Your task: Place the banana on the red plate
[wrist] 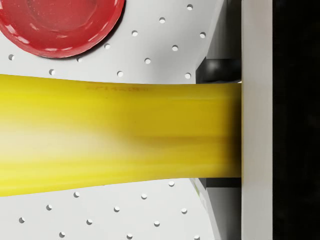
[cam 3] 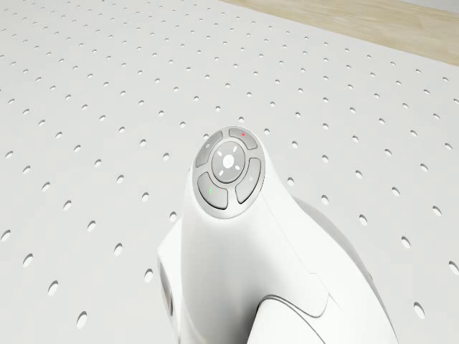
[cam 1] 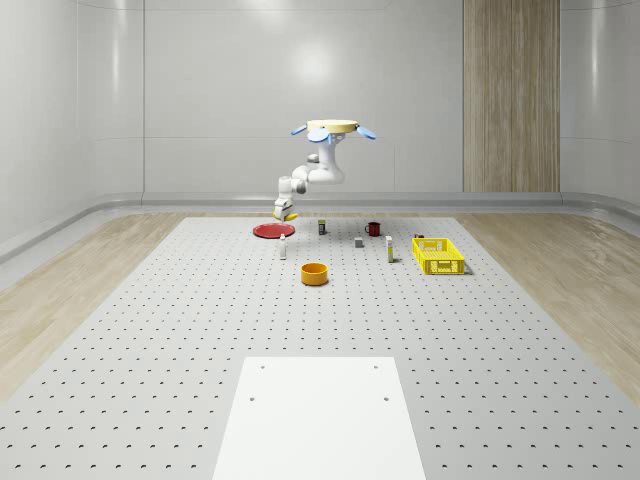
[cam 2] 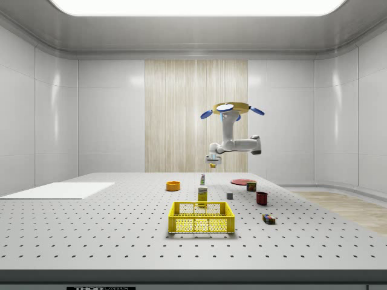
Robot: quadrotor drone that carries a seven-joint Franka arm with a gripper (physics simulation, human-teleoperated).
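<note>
Long yellow banana [wrist: 115, 135] clamped crosswise in the closed hand [cam 1: 284, 211], carried clear above the perforated white tabletop [cam 1: 200, 330]; beyond it, the round red plate [cam 1: 271, 231]; drone [cam 1: 334, 127] hovering above and just beside the plate. Release short of the plate risks the banana landing off its rim.

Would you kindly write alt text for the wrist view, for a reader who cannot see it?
A long yellow banana stretches across the picture, held against a pale gripper finger at one end. Beyond it lies the white perforated table, with part of a round red plate off to one side rather than directly under the banana.
</note>
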